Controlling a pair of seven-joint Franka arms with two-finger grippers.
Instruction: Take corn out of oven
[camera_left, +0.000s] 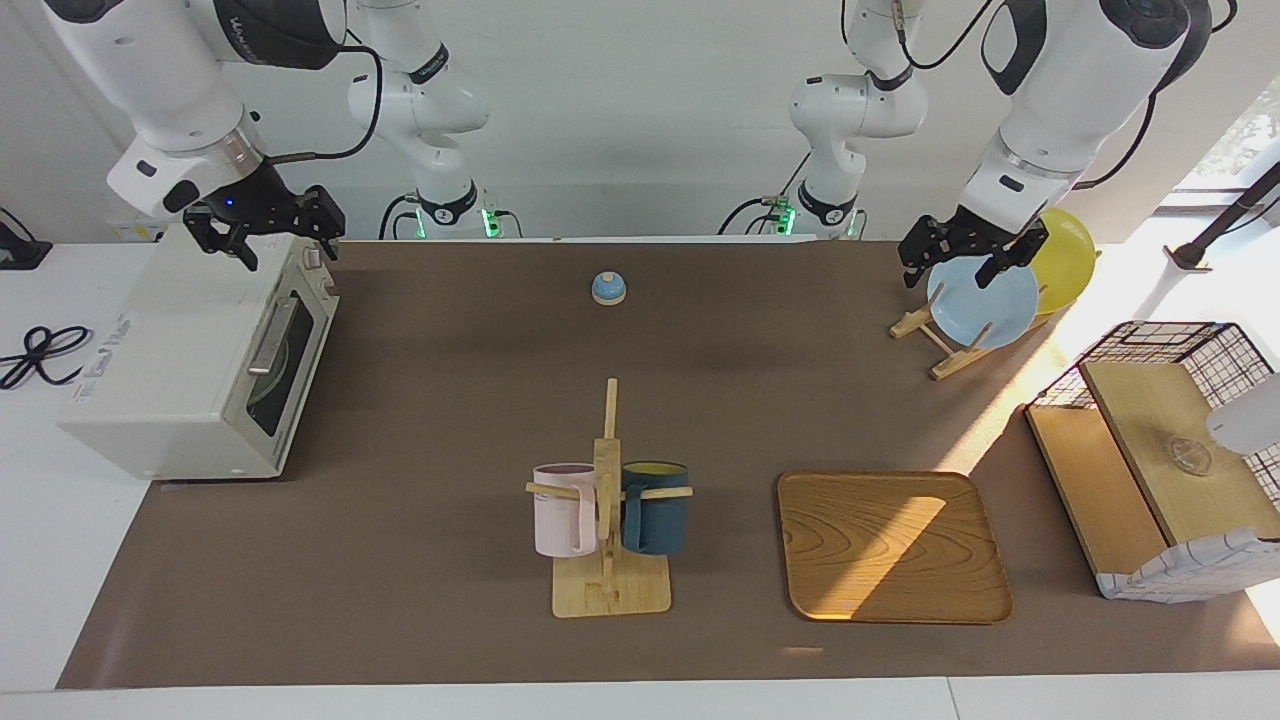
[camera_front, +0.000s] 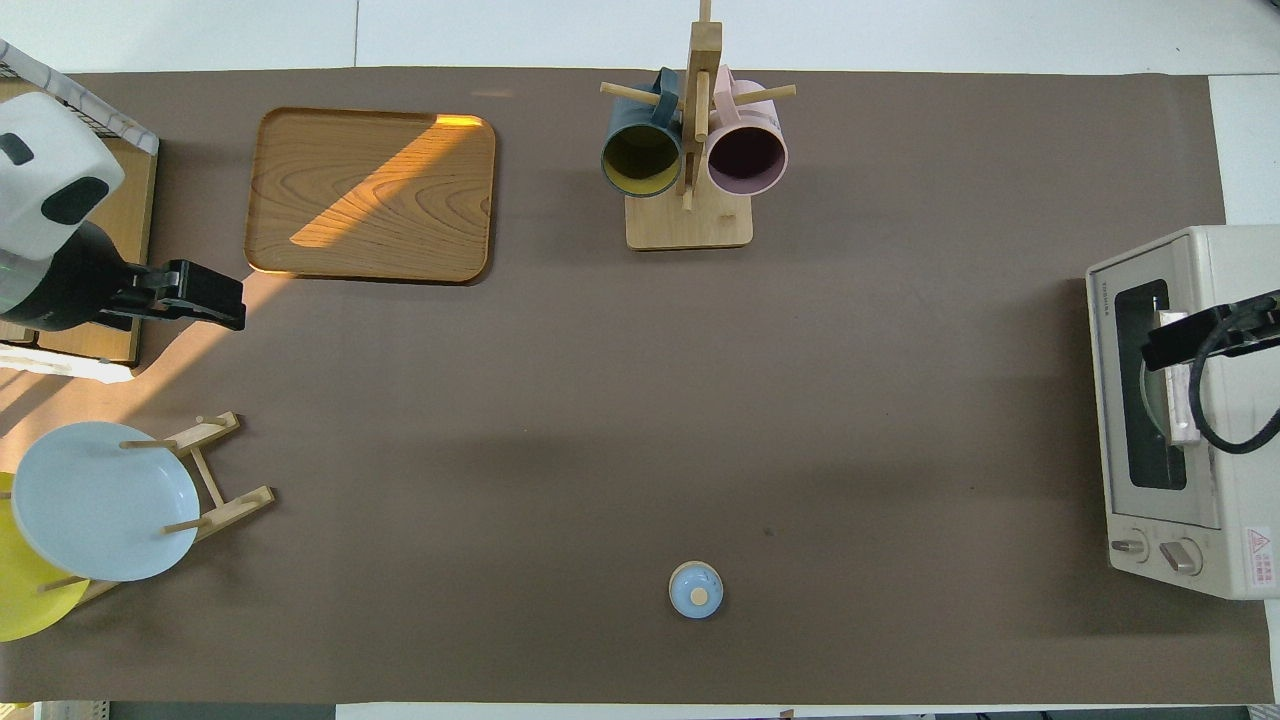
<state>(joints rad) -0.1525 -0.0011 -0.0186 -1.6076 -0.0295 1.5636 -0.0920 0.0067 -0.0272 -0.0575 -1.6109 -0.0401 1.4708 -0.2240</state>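
Corn: not visible in either view. Judged to lie inside the oven (camera_left: 190, 365), where only a round dark shape shows through the glass. The oven stands at the right arm's end of the table, at 9 o'clock in the facing view, door shut, bar handle (camera_left: 272, 335) facing the table's middle so the door can drop toward it.

Right gripper (camera_left: 268, 232) hangs over the oven's top edge, above the door; fingers spread wide, nothing held. Probably staged for the handle, since the door must open first.

Left gripper (camera_left: 968, 258) hangs at 2 o'clock in the facing view, over the plate rack (camera_left: 940, 345); also wide open, empty. This arm waits.

Counts, working outward:
- plates, 2: pale blue plate (camera_left: 985, 300) and yellow plate (camera_left: 1068, 255), upright in the rack.
- mugs, 2: pink mug (camera_left: 563, 510) and dark teal mug (camera_left: 655, 505), hung on a wooden mug stand (camera_left: 610, 590) at 6 o'clock.
- wooden tray (camera_left: 890, 545), 1, bare, a likely landing spot.
- small blue knob-topped lid (camera_left: 608, 288), 1, at 12 o'clock.
- wire-and-wood basket (camera_left: 1160, 460), 1, at 3 o'clock.
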